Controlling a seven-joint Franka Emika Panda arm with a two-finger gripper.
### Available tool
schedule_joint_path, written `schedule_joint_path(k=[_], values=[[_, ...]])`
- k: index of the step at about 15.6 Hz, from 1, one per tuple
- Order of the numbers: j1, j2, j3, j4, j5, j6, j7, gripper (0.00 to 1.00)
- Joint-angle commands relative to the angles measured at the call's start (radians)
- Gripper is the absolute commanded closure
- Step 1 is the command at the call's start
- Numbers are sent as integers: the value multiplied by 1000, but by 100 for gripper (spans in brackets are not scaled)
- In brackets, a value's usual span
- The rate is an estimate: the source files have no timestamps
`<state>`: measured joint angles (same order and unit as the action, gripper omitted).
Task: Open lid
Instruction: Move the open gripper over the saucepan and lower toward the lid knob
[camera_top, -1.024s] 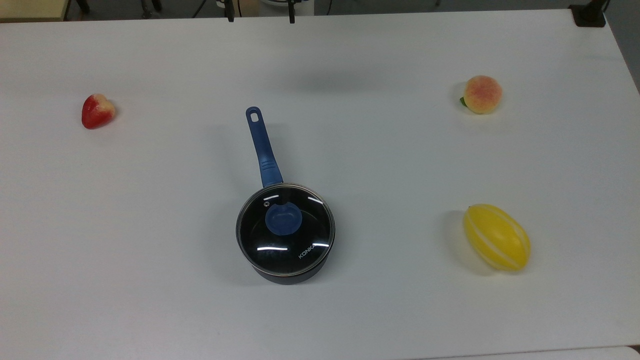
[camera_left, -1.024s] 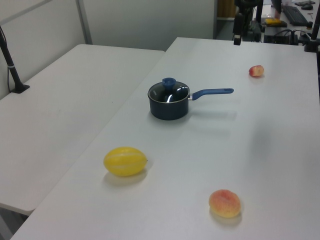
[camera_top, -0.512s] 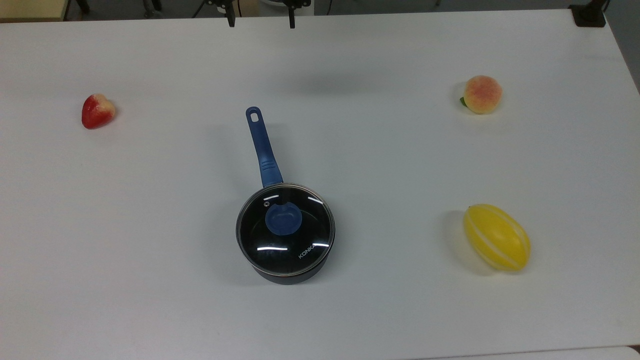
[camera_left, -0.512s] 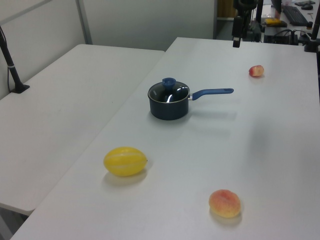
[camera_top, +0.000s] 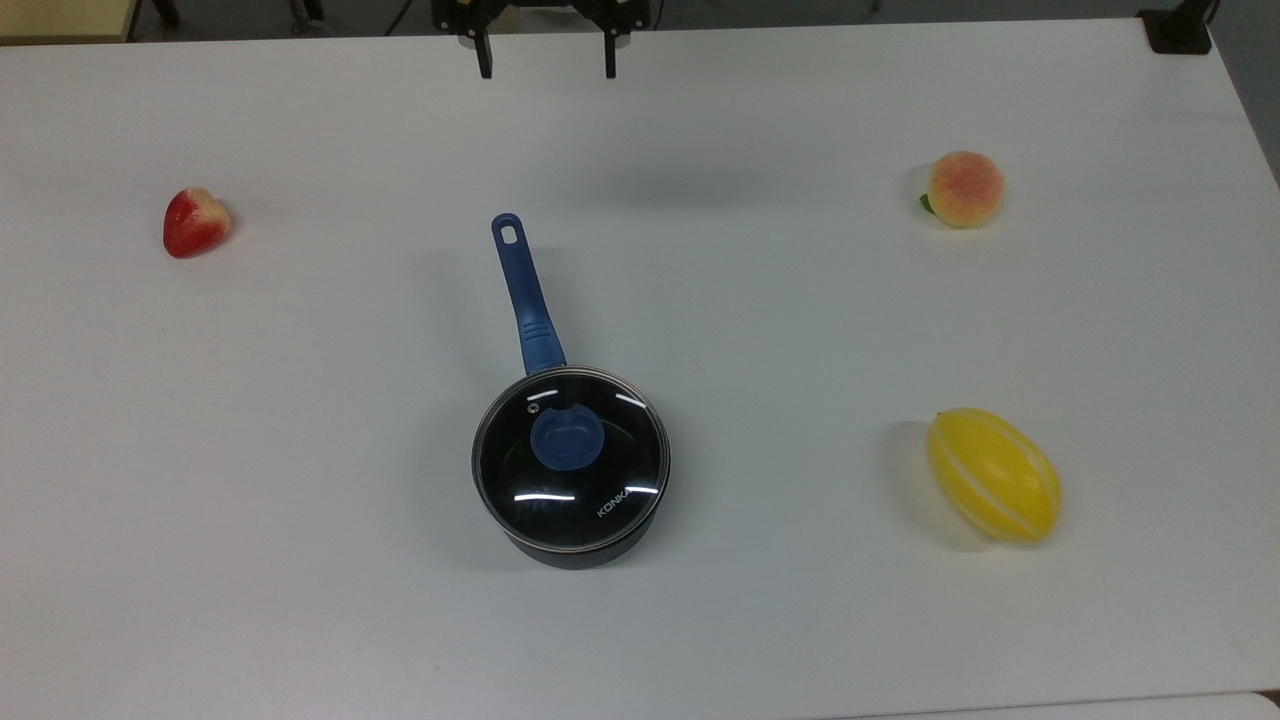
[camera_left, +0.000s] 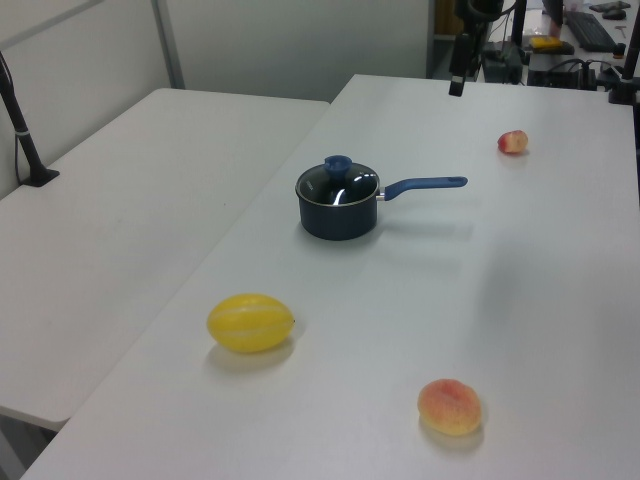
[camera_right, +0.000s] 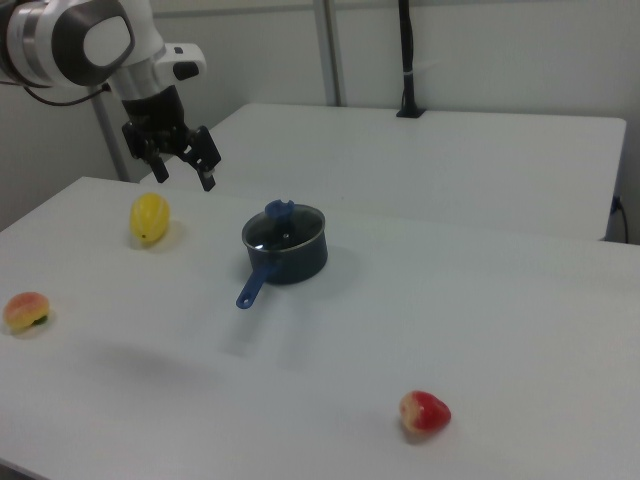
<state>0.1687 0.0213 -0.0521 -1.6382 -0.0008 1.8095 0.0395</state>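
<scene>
The lid (camera_top: 568, 442) is a round glass disc with a metal rim, a blue knob and KONKA lettering. It sits shut on a black saucepan (camera_top: 575, 545) near the table's middle, whose blue handle (camera_top: 527, 300) points to the top view's upper edge. The lid (camera_left: 338, 180) and the lid (camera_right: 283, 224) look the same from the sides. My gripper (camera_top: 547, 68) hangs open and empty high above the table's far edge, well beyond the handle's end. In the right view the gripper (camera_right: 186, 178) is up and to the left of the pan.
A red strawberry (camera_top: 195, 222) lies at the top view's left, a peach (camera_top: 963, 188) at upper right and a yellow melon (camera_top: 993, 474) at lower right. A second white table (camera_left: 120, 200) adjoins on the left view's left. A black post (camera_right: 405, 60) stands behind.
My gripper has come further into the top view from its upper edge, moving down and slightly right toward the pan. Its fingers stay equally spread. Pan, lid and fruits have not moved.
</scene>
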Motion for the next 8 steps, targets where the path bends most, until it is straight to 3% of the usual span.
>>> schedule_joint_path(k=[1,8], values=[[15,9,-3,1,-15,123,-10,0],[11,115,-5,6,-31,382,37,0]])
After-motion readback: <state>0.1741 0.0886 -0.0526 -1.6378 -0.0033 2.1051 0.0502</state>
